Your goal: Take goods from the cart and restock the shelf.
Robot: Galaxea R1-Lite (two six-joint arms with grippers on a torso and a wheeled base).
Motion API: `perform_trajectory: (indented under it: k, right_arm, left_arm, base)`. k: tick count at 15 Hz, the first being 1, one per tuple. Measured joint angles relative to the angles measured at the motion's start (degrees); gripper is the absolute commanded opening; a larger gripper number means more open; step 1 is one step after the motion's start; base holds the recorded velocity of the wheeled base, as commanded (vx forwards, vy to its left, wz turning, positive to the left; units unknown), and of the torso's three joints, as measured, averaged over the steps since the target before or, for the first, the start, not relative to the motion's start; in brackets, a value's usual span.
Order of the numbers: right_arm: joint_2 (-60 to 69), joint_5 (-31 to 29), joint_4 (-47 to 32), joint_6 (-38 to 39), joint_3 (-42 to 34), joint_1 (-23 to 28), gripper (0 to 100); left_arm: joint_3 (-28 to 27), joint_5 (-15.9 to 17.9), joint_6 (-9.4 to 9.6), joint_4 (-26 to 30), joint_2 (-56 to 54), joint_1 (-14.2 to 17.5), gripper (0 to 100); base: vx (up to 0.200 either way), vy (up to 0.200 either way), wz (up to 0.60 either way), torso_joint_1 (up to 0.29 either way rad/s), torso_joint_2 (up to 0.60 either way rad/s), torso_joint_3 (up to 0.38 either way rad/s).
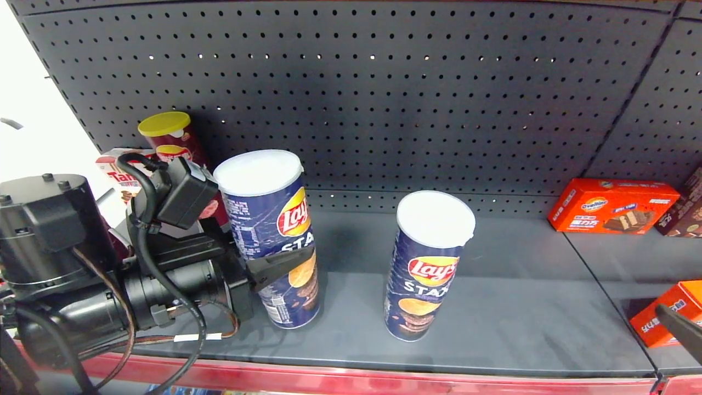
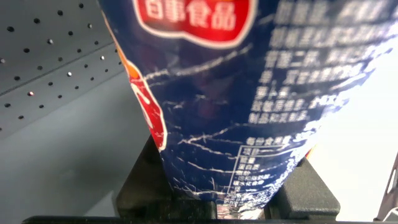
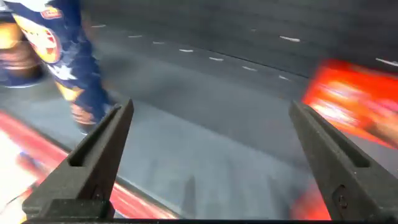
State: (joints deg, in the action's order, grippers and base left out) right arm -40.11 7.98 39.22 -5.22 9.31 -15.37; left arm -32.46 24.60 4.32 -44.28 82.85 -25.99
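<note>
The left pincer (image 1: pixel 282 262) squeezes a blue chip can (image 1: pixel 267 219) that seems to stand on the shelf (image 1: pixel 521 307), a second blue can (image 1: pixel 422 269) stands off to that pincer's right, and the right pincer (image 3: pixel 211 115) gapes wide, holding nothing.

Light falling from above and front — white lid (image 1: pixel 258 171) on left chip can (image 1: pixel 269 225) and white lid (image 1: pixel 436 218) on right chip can (image 1: pixel 419 274) glowing, nearly washing out. Pinpoints of light shining through holes in pegboard back panel (image 1: pixel 417 93). Soft shadows pooling on grey shelf deck (image 1: pixel 510 307) behind and beside both cans. Far left of head view blowing out to white; same glare flooding past left chip can in left wrist view. Pegboard rows bowing near head view's edges — wide-lens distortion showing.
</note>
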Motion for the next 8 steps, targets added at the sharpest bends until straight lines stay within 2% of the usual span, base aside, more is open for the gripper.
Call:
perform_trajectory:
  k: [6,8]
  right_arm:
    - [27.62,-18.27,-27.12,0.16,-4.36,1.97,100]
    - [31.71,-19.70,-33.78,0.84,-7.75,2.12,100]
  left_arm:
    - [0.55,0.09,0.17,0.05,-0.29,-0.35,0]
    - [0.79,0.13,0.17,0.07,-0.88,-0.44,0]
  base:
    - [0.000,0.000,0.00,0.000,0.00,0.000]
    - [0.000,0.000,0.00,0.000,0.00,0.000]
